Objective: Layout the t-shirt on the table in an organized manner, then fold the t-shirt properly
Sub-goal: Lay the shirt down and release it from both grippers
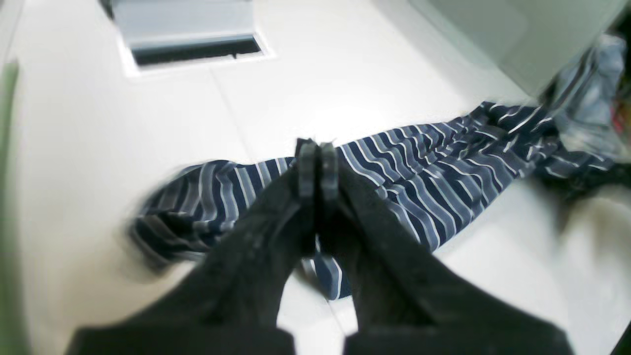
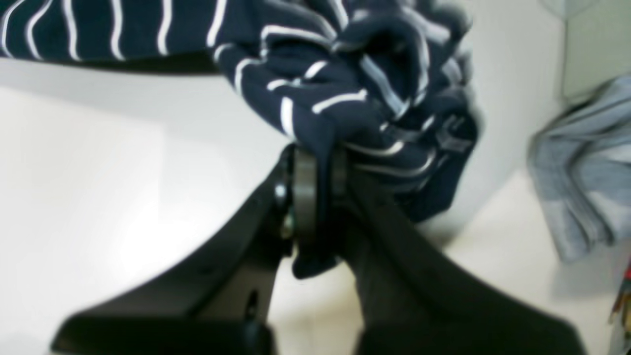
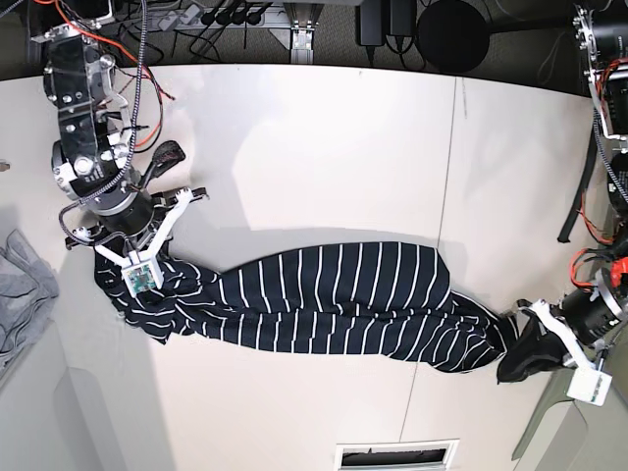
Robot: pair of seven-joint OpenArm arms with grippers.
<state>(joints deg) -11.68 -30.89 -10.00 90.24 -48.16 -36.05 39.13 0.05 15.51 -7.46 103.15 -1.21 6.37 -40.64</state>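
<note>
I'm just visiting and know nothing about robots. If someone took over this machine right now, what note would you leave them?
Left gripper: shut on nothing, above one end of the t-shirt.
Right gripper: shut on the bunched other end.
The shirt lies as a long, narrow band across the table, not spread flat.
Done: one end gripped.
Left: spread it flat, then fold it.
A grey cloth lies at the table's edge.

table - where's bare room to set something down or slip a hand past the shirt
Bare table lies between the t-shirt and the far cable edge. A narrower strip runs along the near edge, by the slot. Crowded at both shirt ends, near each gripper, and by the grey cloth.
</note>
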